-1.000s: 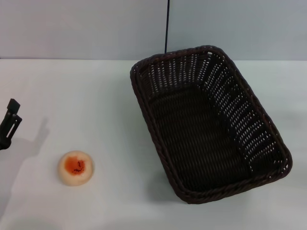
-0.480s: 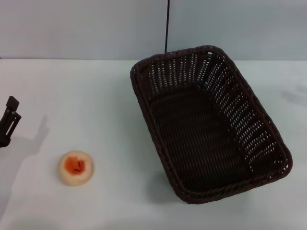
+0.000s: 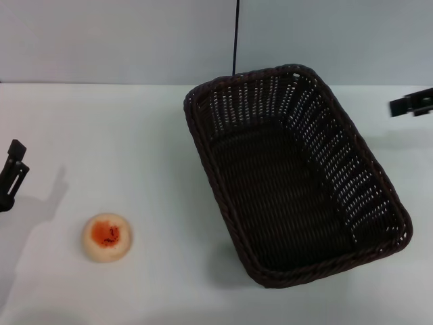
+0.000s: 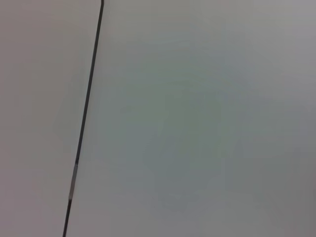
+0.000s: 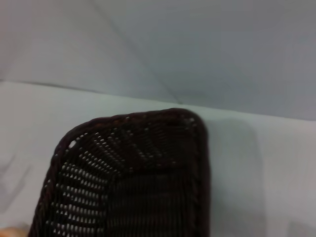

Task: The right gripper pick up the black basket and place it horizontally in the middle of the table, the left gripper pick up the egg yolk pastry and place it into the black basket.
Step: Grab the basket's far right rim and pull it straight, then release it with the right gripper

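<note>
The black basket [image 3: 284, 189] stands empty on the white table [image 3: 135, 128], right of centre, its long axis running diagonally from far left to near right. The egg yolk pastry [image 3: 107, 237] lies on the table near the front left, well apart from the basket. My left gripper [image 3: 12, 175] shows only at the left edge, above the table and to the far left of the pastry. My right gripper [image 3: 413, 104] shows only as a black tip at the right edge, just beyond the basket's far right side. The right wrist view shows two basket corners [image 5: 133, 173].
A thin dark cable [image 3: 235, 37] runs down the grey back wall behind the basket and shows in the left wrist view [image 4: 86, 118] too. Bare tabletop lies between the pastry and the basket.
The right gripper's tip has come into view at the right edge. The left gripper has stayed in place at the left edge. Basket and pastry have not moved.
</note>
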Robot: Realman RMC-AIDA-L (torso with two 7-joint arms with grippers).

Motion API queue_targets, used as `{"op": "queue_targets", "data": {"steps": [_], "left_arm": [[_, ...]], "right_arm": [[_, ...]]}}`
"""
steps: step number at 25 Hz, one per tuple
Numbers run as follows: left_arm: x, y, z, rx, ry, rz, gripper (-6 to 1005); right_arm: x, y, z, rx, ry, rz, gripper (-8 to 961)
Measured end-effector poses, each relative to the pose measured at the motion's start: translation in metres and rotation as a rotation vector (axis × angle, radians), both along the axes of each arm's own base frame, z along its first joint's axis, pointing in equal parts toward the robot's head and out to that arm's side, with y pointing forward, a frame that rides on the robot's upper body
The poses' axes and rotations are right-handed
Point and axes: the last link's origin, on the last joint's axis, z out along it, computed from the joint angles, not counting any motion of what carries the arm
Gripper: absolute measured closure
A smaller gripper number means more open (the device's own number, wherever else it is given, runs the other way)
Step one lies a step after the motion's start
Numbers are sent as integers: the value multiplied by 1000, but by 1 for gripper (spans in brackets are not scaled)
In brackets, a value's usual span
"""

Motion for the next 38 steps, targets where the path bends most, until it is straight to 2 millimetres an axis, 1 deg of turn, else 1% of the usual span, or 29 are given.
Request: {"op": "queue_targets", "data": {"steps": [2, 3, 4, 5, 7, 8, 9, 13, 20, 22, 23, 24, 28, 36, 38], "left_arm": [[-1, 0, 0, 0, 2, 3, 186], [-1, -1, 0, 1, 3, 4, 186], [-1, -1, 0, 1, 3, 4, 186], [-1, -1, 1, 1, 3, 5, 186], [-1, -1, 1, 2, 3, 6, 186], [-1, 0, 1, 2, 4, 6, 186], [-1, 0, 1, 2, 4, 6, 186], [-1, 1, 1, 1, 4, 4, 187], [-2, 1, 0, -3, 5, 11, 187], [-2, 0, 0, -3, 4, 12, 187], [-2, 0, 0, -3, 4, 12, 187], [-2, 0, 0, -3, 3, 11, 187], [0, 2, -2, -8, 2, 5, 187], [-3, 1, -3, -14, 5, 24, 187], [-4, 2, -3, -21, 6, 34, 187]], "right_arm": [[-5, 3, -12, -31, -4, 7, 344], [-7, 7, -24, -63, -25, 7, 345], [-7, 7, -24, -63, -25, 7, 347], [-7, 8, -30, -73, -36, 4, 349], [-7, 12, -42, -88, -55, -7, 352], [-8, 14, -52, -106, -63, -9, 354], [-8, 14, -52, -106, -63, -9, 356], [-10, 20, -70, -111, -83, -11, 363], [-11, 25, -76, -84, -85, -12, 376], [-10, 27, -80, -81, -84, -18, 379], [-11, 28, -86, -92, -85, -18, 381], [-11, 28, -86, -92, -85, -18, 383], [-17, 29, -97, -118, -114, 7, 390], [-22, 31, -104, -135, -144, 37, 404], [-23, 30, -106, -141, -148, 42, 446]]}}
